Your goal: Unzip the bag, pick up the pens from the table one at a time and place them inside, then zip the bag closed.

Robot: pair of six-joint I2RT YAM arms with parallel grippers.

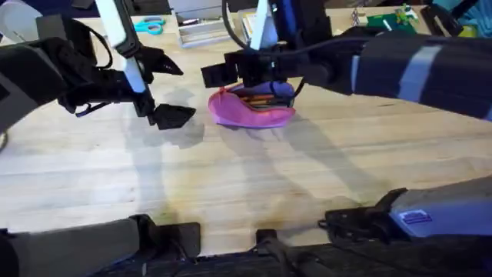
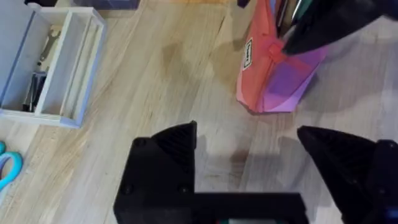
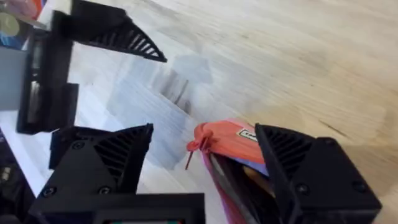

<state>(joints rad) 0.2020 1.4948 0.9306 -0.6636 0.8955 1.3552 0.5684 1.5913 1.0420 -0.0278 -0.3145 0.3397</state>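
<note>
The pink bag (image 1: 252, 109) lies on the table (image 1: 231, 177) just behind its middle, with the zipper open. Several pens (image 1: 257, 98) lie inside its mouth, dark and orange. My right gripper (image 1: 257, 83) reaches in from the right and hangs over the bag. It is open, with one finger on each side of the bag's end. In the right wrist view the bag (image 3: 227, 140) and its pull tab sit between those fingers, and the pens (image 3: 239, 183) show within. My left gripper (image 1: 171, 90) stands open and holds nothing, left of the bag. The left wrist view shows the bag (image 2: 273, 74) ahead of it.
Blue-handled scissors (image 1: 151, 25) and a clear organizer tray (image 1: 198, 27) sit at the table's back edge. The left wrist view also shows the tray (image 2: 56, 62) and scissors (image 2: 7, 168). Green items (image 1: 388, 19) lie at the back right. Bare wood stretches in front of the bag.
</note>
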